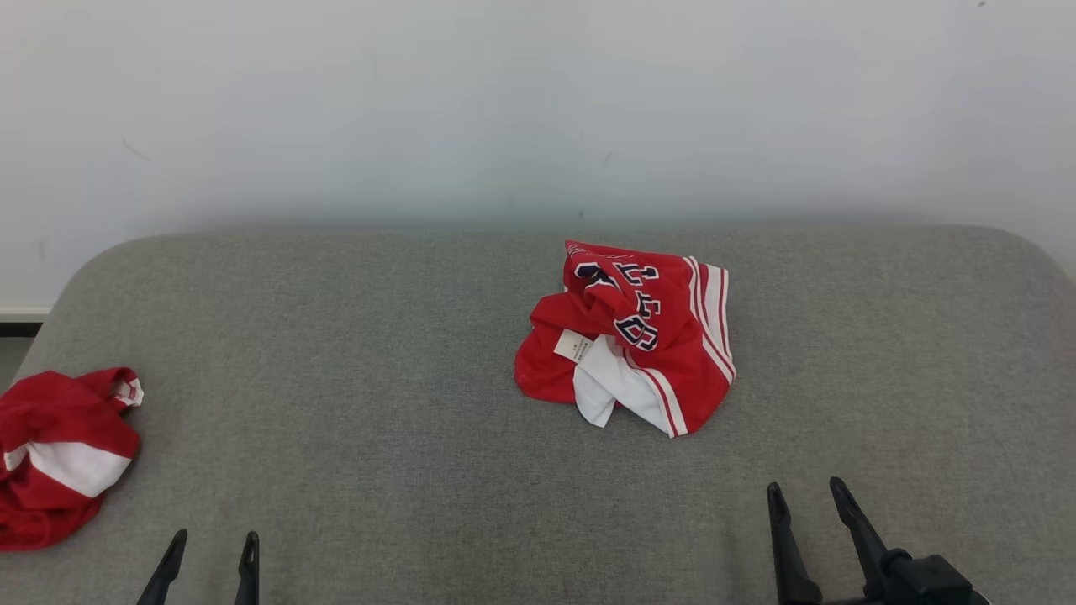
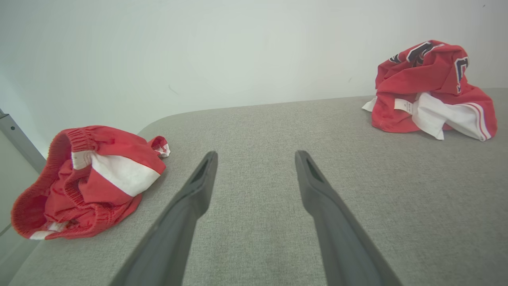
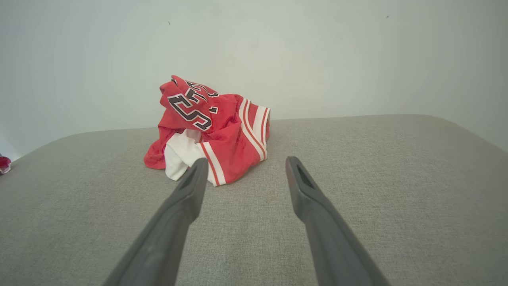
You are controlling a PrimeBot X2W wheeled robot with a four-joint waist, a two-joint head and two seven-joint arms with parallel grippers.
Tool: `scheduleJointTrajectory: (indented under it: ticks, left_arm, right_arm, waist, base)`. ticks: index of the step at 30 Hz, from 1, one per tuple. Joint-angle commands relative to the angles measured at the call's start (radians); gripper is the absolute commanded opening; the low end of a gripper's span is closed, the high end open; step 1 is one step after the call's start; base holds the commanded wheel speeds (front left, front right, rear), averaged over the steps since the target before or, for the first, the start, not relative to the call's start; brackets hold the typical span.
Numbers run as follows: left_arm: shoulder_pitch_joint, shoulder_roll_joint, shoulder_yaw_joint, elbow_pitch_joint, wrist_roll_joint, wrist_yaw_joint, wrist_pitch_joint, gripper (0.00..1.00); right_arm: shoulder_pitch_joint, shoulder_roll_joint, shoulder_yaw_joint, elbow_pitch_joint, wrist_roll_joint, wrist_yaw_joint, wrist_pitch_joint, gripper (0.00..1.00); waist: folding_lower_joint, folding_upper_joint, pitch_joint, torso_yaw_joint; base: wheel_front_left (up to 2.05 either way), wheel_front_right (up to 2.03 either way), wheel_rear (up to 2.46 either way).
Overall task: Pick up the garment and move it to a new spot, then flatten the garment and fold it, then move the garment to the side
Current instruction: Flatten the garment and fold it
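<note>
Left fingers (image 1: 171,561) and right fingers (image 1: 851,514) both stand spread, holding nothing. Ahead of the right fingers, well apart, the crumpled red jersey (image 1: 647,336) lies on the table (image 1: 378,378). Pickup, flattening, folding and moving aside all look undone.

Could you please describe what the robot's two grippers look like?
The left gripper and right gripper each have two long, dark grey fingers tapering to narrow tips, each with an elongated slot near the tip. A black block sits at the right gripper's base.
</note>
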Motion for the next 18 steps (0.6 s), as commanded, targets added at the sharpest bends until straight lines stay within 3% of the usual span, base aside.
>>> scheduleJointTrajectory:
  ticks: [1,8,18]
  left_arm:
    - [-0.014,-0.003,-0.001,0.002,0.0,-0.005,-0.003,1.0]
    - [-0.039,-0.007,-0.018,0.009,0.002,-0.003,-0.003,1.0]
    - [-0.113,-0.026,-0.049,0.01,0.0,-0.005,-0.003,1.0]
  right_arm:
    - [-0.019,0.003,0.012,0.002,-0.012,-0.002,-0.005,1.0]
    - [-0.178,0.0,0.075,0.129,-0.063,-0.002,-0.005,1.0]
    - [-0.506,-0.069,0.082,0.506,-0.097,-0.002,-0.001,1.0]
  waist:
    - [0.0,-0.0001,0.007,0.015]
    - [0.0,-0.0001,0.024,0.062]
    - [0.0,-0.0001,0.096,0.133]
  base:
    - [0.0,0.0,0.0]
    - [0.0,0.0,0.0]
    - [0.0,0.0,0.0]
